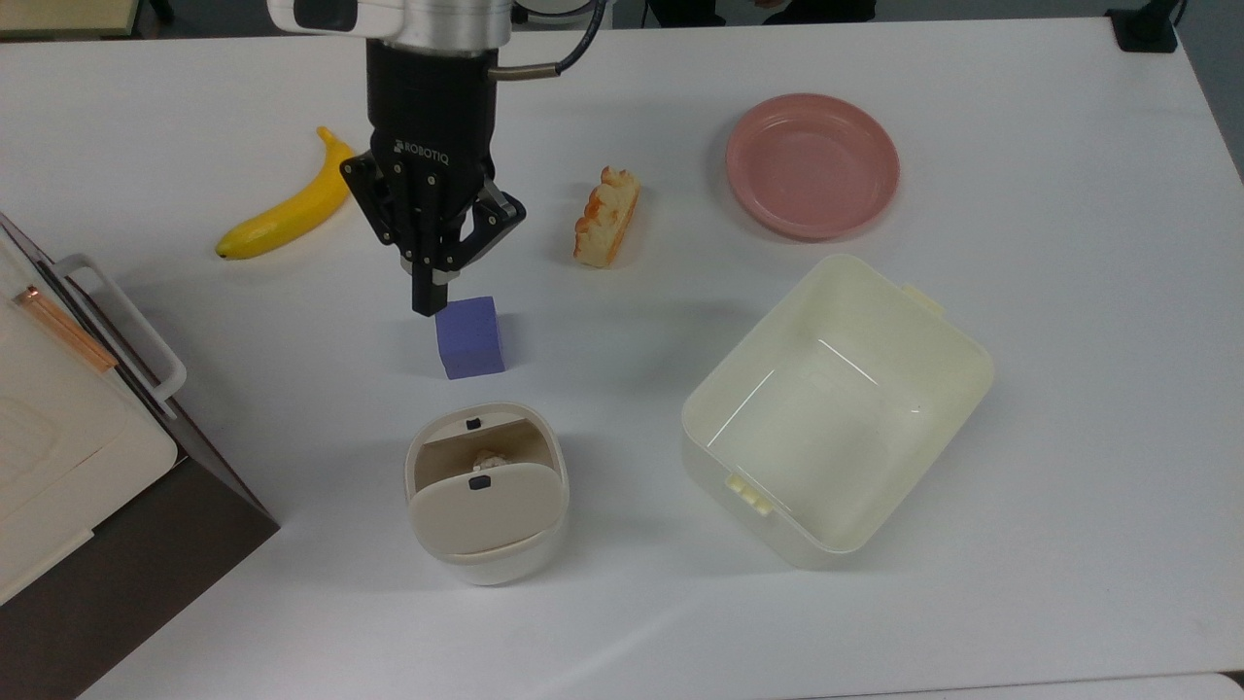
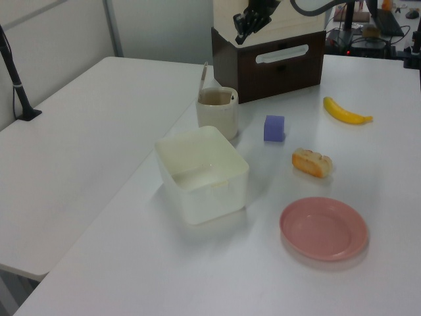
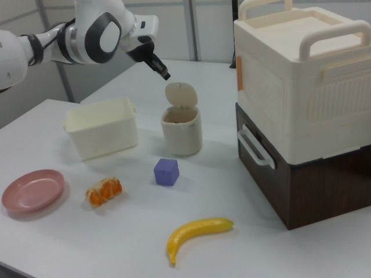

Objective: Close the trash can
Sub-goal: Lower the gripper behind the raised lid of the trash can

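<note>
Trash can (image 3: 181,130) upright | lid (image 3: 181,95) raised, vertical | pincer (image 3: 165,75) fingers together, empty

The arm reaches in from the far edge of the table in the top view, its white wrist joining a black gripper (image 1: 425,297) that points down toward the table. The two fingers are pressed together, tip to tip, with nothing between them. In the right view the gripper (image 3: 165,75) hangs well above the table, tilted downward.
</note>
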You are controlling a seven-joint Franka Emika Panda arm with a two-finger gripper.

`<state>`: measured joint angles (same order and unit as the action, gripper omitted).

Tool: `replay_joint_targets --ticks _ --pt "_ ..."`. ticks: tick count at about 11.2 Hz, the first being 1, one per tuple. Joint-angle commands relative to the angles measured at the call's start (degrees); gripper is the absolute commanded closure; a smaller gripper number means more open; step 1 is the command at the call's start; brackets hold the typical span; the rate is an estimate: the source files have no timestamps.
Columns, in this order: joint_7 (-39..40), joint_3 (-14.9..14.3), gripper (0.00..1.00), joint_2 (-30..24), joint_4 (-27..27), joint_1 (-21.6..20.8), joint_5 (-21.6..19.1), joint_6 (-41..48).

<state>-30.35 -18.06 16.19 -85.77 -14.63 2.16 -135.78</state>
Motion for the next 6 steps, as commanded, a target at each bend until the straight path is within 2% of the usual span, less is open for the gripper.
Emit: replay_joint_targets --ticks 1,6 --pt "-4.5 -0.4 1.00 3.7 3.8 -1.3 -0.1 -3.0" --pt "-11.4 -0.8 1.00 12.6 14.8 -1.2 0.7 -3.9"
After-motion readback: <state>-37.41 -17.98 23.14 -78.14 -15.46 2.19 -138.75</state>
